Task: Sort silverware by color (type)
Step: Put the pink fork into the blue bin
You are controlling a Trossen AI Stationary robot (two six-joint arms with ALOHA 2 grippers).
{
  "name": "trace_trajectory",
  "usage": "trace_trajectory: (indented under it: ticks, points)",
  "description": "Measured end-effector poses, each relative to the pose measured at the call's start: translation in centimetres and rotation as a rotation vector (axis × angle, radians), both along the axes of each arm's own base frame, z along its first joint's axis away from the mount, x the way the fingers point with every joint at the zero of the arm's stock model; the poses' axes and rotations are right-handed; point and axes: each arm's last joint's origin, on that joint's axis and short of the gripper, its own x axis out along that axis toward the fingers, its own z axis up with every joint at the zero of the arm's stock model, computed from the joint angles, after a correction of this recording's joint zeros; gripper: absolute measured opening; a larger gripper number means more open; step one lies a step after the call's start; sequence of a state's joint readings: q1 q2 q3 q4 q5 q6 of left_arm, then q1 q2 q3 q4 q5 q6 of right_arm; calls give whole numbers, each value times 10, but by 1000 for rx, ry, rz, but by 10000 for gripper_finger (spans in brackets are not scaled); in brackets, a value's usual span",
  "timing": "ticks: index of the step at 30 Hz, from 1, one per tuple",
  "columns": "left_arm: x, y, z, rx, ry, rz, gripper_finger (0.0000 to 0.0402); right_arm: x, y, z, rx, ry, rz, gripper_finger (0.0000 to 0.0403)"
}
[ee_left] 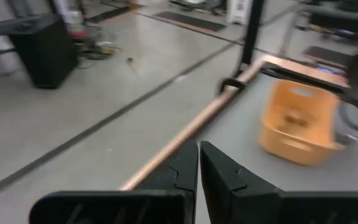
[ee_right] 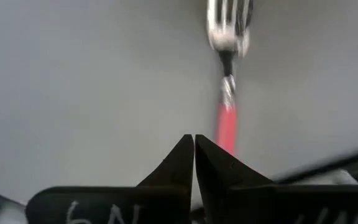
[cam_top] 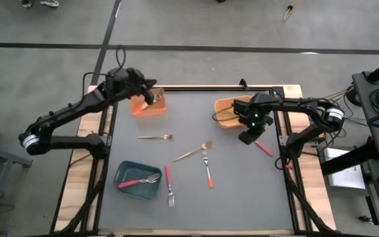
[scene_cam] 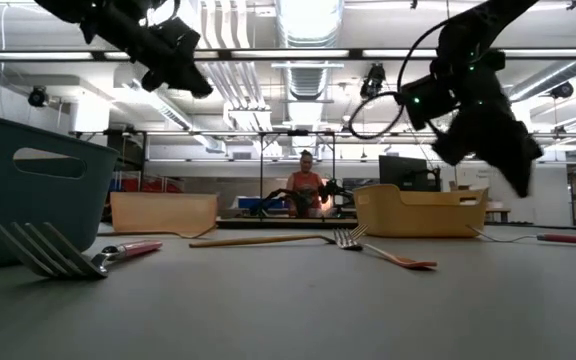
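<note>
Just ahead of the clenched, empty right gripper (ee_right: 194,140) lay a red-handled fork (ee_right: 226,118) — several forks (cam_top: 191,153) unsorted, left gripper (ee_left: 199,149) clenched too.

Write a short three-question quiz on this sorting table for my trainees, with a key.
1. True or false: the teal bin holds a red-handled fork.
2. The right gripper, shut and empty, hangs nearest to: A) the teal bin; B) the red-handled fork at the mat's right edge; C) a blue spoon.
3. Fill in: the left gripper, shut and empty, hovers over the ___ bin at the mat's far left corner.
Key: 1 true; 2 B; 3 orange.
</note>
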State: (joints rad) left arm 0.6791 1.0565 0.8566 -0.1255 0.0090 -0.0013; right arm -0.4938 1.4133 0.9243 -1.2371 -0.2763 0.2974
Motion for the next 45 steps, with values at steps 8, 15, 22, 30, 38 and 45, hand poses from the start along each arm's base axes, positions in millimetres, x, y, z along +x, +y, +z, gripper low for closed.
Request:
trace_trajectory:
  ticks: [8, 15, 22, 30, 38, 45]
  points:
    - [24, -42, -7, -96, 31, -187, 0, -4, 12, -19, -60, 41, 85, 9]
    - [37, -82, -14, -181, 75, -340, 0, -12, 18, -38, -67, 55, 52, 17]
    - [43, -110, -14, -183, 77, -390, 0, -11, 15, -40, -157, 77, 31, 78]
    - [46, -134, -14, -190, 72, -413, 0, -9, 12, -50, -265, 36, 14, 146]
    - [47, -151, -12, -179, 43, -432, 0, -13, 13, -57, -271, 26, 66, 138]
    - [50, -157, -5, -180, -34, -458, 0, -8, 18, -57, -260, -15, 87, 58]
